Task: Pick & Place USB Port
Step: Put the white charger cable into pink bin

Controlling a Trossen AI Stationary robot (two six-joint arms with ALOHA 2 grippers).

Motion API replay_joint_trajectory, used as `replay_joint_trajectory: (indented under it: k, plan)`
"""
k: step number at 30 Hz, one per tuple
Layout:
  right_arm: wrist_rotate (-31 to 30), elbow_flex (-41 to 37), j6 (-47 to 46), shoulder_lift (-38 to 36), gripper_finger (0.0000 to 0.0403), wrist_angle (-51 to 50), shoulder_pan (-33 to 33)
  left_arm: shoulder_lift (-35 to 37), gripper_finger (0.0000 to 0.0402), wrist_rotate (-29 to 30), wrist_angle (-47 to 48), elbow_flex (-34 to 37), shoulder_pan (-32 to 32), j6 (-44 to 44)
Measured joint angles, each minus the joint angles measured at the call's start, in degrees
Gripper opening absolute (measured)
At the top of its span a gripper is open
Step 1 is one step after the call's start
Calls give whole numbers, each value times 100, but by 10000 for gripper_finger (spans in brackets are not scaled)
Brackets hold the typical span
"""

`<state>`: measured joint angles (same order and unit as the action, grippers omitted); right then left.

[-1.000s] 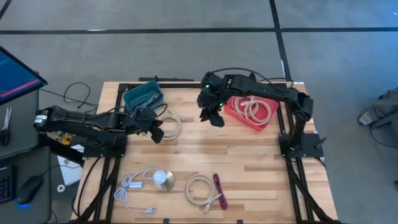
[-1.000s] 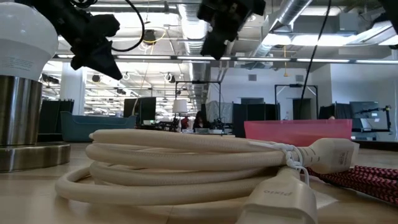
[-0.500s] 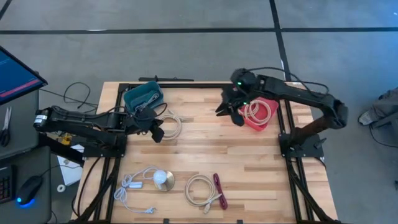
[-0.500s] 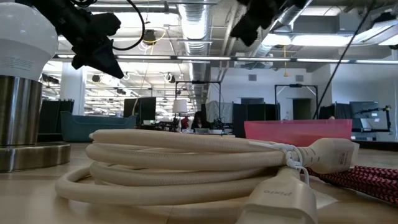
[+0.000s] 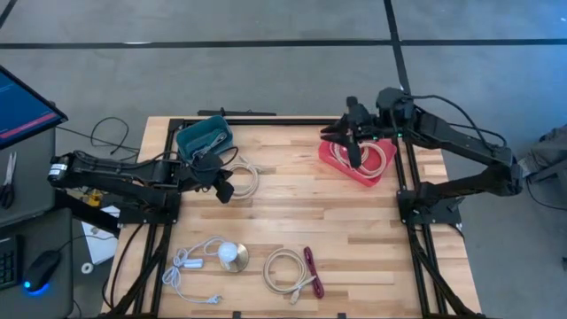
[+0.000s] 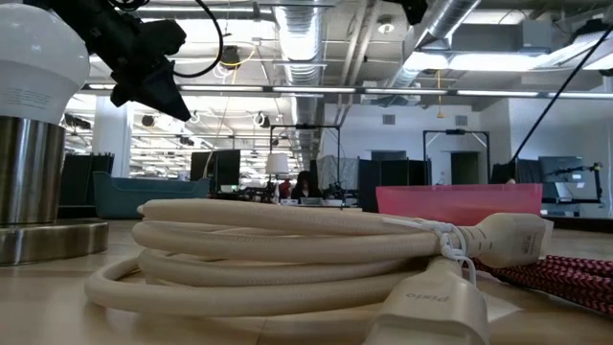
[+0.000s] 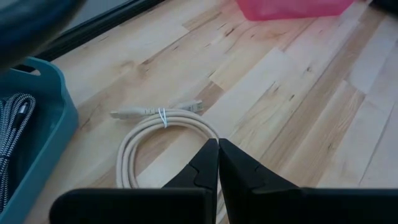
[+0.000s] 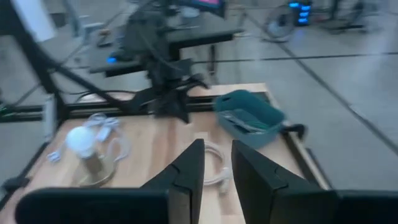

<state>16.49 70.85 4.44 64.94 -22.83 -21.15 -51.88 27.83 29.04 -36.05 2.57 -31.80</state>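
Right gripper (image 5: pixel 347 135): upper right of the high view, above the near edge of the red tray (image 5: pixel 337 159); fingers (image 8: pixel 186 168) parted by a narrow gap, grasping nothing; tray holds a coiled cream cable (image 5: pixel 368 155).
Left gripper (image 5: pixel 223 188): left of centre on the table (image 5: pixel 354 230); fingers (image 7: pixel 202 165) pressed together, empty, just beside a loose cream cable coil (image 5: pixel 248 175); teal bin (image 5: pixel 203 137) at upper left.
Lower centre: cream USB cable (image 5: pixel 285 270) beside a red braided cable (image 5: pixel 313 270); lamp (image 5: pixel 233 256) to their left.
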Motion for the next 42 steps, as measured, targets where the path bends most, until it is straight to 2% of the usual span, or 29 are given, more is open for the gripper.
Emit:
replay_joint_trajectory:
  k: [9,19,22,24,28,35,42]
  plan:
    - [-135,0,-150,1,74,-26,2,0,12,-2,-81,-2,0,-2]
    - [-135,5,-151,107,74,602,9,0,12,-2,-161,-4,-1,-2]
    - [-159,-14,-100,212,74,437,24,2,12,-25,-220,15,-2,186]
    - [-156,-8,-3,259,74,405,3,2,12,-226,-246,100,-11,585]
    - [-159,-4,-49,280,74,207,-69,-219,12,-1023,-230,249,-179,1008]
    - [-432,-4,-130,38,74,-341,-81,-1214,12,-1472,-1146,256,-658,1640]
    - [-656,-4,-105,-289,74,-844,-83,-1916,28,-2107,-1213,258,-1010,1915]
